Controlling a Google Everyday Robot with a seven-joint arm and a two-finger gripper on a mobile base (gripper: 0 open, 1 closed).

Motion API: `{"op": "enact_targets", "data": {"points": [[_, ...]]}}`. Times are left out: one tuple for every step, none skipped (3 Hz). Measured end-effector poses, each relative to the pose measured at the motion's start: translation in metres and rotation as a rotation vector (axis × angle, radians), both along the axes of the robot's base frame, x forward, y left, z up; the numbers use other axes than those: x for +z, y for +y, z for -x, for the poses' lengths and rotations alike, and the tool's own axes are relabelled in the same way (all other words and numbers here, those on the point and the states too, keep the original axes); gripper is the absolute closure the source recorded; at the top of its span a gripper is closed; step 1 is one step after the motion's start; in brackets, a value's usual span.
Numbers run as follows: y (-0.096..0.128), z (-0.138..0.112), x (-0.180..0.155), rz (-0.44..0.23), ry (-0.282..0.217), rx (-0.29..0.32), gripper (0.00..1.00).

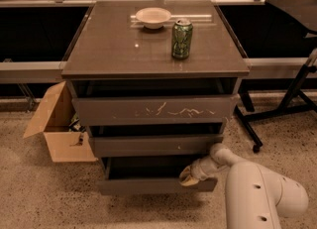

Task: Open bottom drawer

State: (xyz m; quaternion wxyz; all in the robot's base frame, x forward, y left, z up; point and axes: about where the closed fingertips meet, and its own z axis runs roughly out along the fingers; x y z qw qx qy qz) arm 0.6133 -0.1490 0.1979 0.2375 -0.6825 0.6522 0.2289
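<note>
The bottom drawer (148,186) is the narrowest, plain grey-brown front at the foot of the cabinet. It stands pulled out a little, with its dark tray (143,166) showing behind the front. My gripper (188,175) is at the drawer's right end, at the top edge of the front, reaching in from the white arm (257,193) at the lower right. Above it are the mid-width drawer front (156,144) with a small white speck and the widest front (153,109) with white scratch marks; both stand slightly open.
A green can (182,38) and a white bowl (153,17) stand on the cabinet top (114,49). An open cardboard box (59,129) sits on the floor to the left. A black wheeled stand (292,99) is to the right.
</note>
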Motion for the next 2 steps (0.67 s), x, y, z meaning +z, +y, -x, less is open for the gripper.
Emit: {"op": "enact_targets", "data": {"points": [[0.0091,0.0244,0.0086,-0.031,0.015,0.024,1.0],[0.0119,0.0321,0.0102,-0.041,0.02,0.031,0.88]]}}
